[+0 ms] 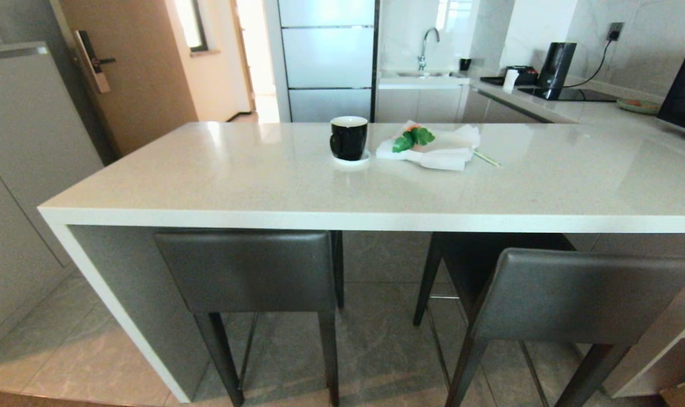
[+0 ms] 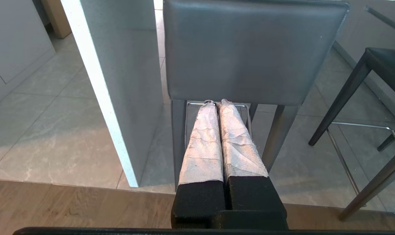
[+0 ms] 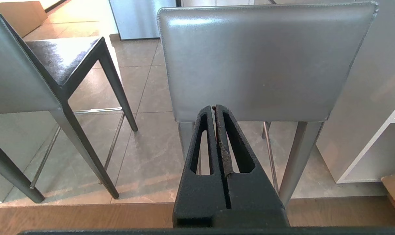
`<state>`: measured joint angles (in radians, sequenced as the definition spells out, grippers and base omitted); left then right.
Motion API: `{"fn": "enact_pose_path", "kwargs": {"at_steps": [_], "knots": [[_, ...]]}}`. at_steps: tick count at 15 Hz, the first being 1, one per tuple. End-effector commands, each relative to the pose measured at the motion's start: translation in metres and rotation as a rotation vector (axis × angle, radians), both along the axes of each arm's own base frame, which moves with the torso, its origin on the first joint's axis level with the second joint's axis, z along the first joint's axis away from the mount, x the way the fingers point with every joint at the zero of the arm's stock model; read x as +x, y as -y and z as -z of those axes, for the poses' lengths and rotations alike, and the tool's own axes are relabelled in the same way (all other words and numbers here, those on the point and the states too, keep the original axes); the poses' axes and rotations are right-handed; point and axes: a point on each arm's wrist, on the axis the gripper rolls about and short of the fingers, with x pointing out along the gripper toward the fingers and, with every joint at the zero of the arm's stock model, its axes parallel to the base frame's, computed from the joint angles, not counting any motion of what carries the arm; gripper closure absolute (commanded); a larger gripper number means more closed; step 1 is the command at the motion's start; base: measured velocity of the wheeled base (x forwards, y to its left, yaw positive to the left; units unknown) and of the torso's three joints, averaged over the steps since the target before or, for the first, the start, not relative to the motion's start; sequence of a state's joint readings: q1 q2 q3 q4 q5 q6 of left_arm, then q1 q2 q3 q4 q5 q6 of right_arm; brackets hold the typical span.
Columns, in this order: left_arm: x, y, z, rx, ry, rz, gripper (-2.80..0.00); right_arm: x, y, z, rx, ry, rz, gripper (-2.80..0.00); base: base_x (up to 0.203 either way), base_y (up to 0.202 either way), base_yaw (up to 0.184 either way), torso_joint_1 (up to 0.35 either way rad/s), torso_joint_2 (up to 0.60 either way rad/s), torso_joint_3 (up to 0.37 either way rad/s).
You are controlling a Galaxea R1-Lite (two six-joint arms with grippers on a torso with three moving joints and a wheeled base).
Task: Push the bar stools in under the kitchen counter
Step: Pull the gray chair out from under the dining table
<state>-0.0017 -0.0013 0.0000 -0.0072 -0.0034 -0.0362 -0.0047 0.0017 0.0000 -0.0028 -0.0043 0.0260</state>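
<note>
The kitchen counter [image 1: 297, 217] is a long white speckled slab with a white side panel [image 2: 96, 81]. Two bar stools with grey padded backrests stand at its near side. The left stool [image 1: 246, 271] sits close under the slab edge. The right stool [image 1: 580, 294] stands further out, turned a little. My left gripper [image 2: 217, 102], its fingers wrapped in white, is shut and empty and points at the lower edge of the left stool's backrest [image 2: 249, 52]. My black right gripper [image 3: 214, 107] is shut and empty, pointing at the right stool's backrest [image 3: 262, 62]. Neither arm shows in the head view.
On the counter stand a black mug [image 1: 348, 138] on a coaster and a white napkin with green leaves [image 1: 433, 148]. Grey cabinets [image 1: 14, 169] line the left side. A white shelf unit [image 3: 373, 153] stands beside the right stool. Tiled floor meets wood flooring [image 2: 70, 209] under the grippers.
</note>
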Motion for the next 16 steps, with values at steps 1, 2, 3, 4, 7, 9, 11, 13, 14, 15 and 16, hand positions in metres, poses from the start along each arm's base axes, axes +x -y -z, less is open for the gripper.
{"fn": "enact_pose_path", "kwargs": {"at_steps": [1, 2, 3, 4, 7, 9, 11, 13, 14, 15, 16], "knots": [[0.0001, 0.0000, -0.0001, -0.001, -0.001, 0.000, 0.00, 0.0001, 0.0000, -0.0001, 0.000, -0.001, 0.000, 0.00, 0.000, 0.000, 0.000, 0.000, 0.00, 0.000], [0.0002, 0.0000, 0.0003, -0.001, -0.002, 0.000, 0.00, 0.0000, 0.0000, 0.0000, 0.000, 0.000, 0.000, 0.00, 0.000, 0.000, 0.000, 0.000, 0.00, 0.000], [0.0002, 0.0000, 0.0003, -0.001, -0.002, 0.000, 0.00, 0.0000, 0.0000, 0.0000, 0.000, 0.000, -0.001, 0.00, 0.000, 0.000, 0.000, 0.000, 0.00, 0.000], [0.0002, 0.0000, 0.0002, -0.001, -0.002, 0.000, 0.00, 0.0000, 0.0000, 0.0000, 0.000, 0.000, 0.000, 0.00, 0.000, 0.000, 0.000, 0.000, 0.00, 0.000], [0.0001, 0.0000, -0.0001, -0.001, -0.001, 0.000, 0.00, 0.0001, 0.0000, -0.0001, 0.000, -0.001, 0.000, 0.00, 0.000, 0.000, 0.000, 0.000, 0.00, 0.000], [0.0002, 0.0000, 0.0004, -0.001, -0.002, 0.000, 0.00, 0.0000, 0.0000, 0.0000, 0.000, 0.000, 0.000, 0.00, 0.000, 0.000, 0.000, 0.000, 0.00, 0.000], [0.0002, 0.0000, 0.0001, -0.002, 0.000, -0.001, 0.00, 0.0001, 0.0000, -0.0001, 0.000, -0.001, 0.000, 0.00, 0.000, 0.000, 0.000, 0.000, 0.00, 0.000], [0.0002, 0.0000, -0.0003, -0.004, 0.004, -0.005, 0.00, 0.0001, 0.0000, -0.0001, 0.000, -0.001, 0.000, 0.00, 0.000, 0.000, 0.000, 0.000, 0.00, 0.000], [0.0003, 0.0000, 0.0001, -0.004, 0.002, -0.005, 0.00, 0.0000, 0.0000, -0.0001, 0.000, 0.000, 0.000, 0.00, 0.000, 0.000, 0.000, 0.000, 0.00, 0.000], [0.0002, 0.0000, -0.0001, -0.004, 0.003, -0.005, 0.00, 0.0000, 0.0000, -0.0001, 0.000, 0.001, 0.000, 0.00, 0.000, 0.000, 0.000, 0.000, 0.00, 0.000], [0.0002, 0.0000, -0.0003, -0.004, 0.004, -0.004, 0.00, 0.0001, 0.0000, -0.0002, 0.000, 0.000, 0.000, 0.00, 0.000, 0.000, 0.000, 0.000, 0.00, 0.000]]}}
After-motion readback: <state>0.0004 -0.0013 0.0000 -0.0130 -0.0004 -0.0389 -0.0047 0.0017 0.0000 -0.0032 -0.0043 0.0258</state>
